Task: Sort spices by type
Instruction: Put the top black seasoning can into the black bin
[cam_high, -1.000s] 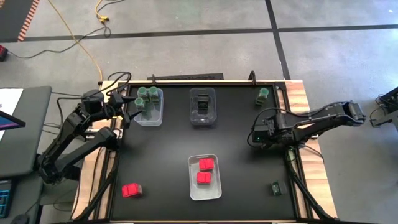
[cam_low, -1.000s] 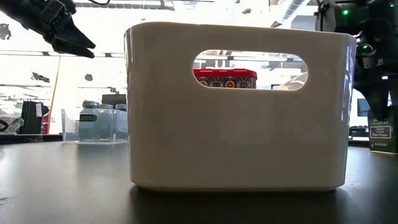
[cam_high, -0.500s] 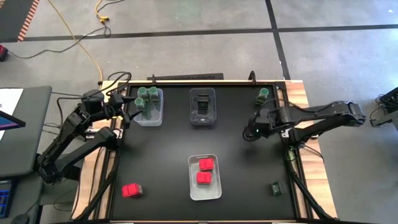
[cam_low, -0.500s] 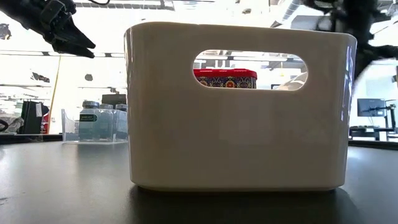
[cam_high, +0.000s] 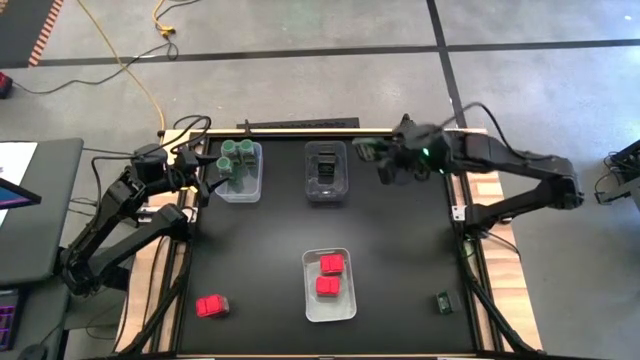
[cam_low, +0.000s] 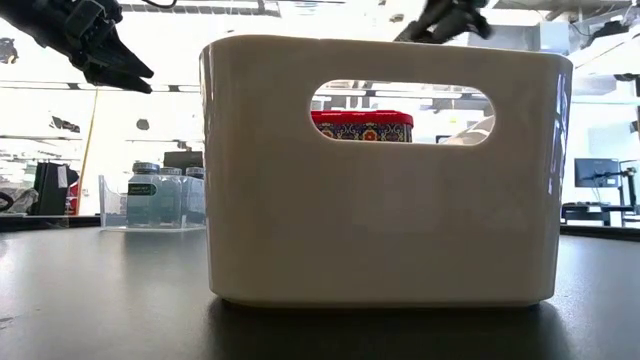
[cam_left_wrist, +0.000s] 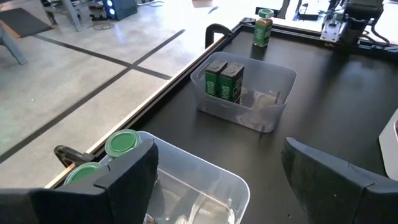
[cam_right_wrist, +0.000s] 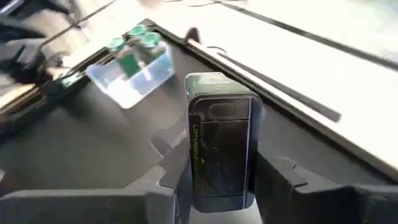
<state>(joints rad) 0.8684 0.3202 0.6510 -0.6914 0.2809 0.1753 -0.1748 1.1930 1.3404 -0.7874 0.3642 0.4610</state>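
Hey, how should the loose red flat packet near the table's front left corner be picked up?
Probably from straight above, fingers closing on the long edges of the red flat packet. It lies flat and alone on the black table, sides free.

Open black table (cam_high: 250, 260) lies between three bins; nothing blocks passage.

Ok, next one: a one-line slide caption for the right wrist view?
Right gripper shut on a dark box above the black table, with the bin of green-lidded jars beyond.

Partly legible text; yellow box (cam_right_wrist: 221, 149) print begins "LIFT".
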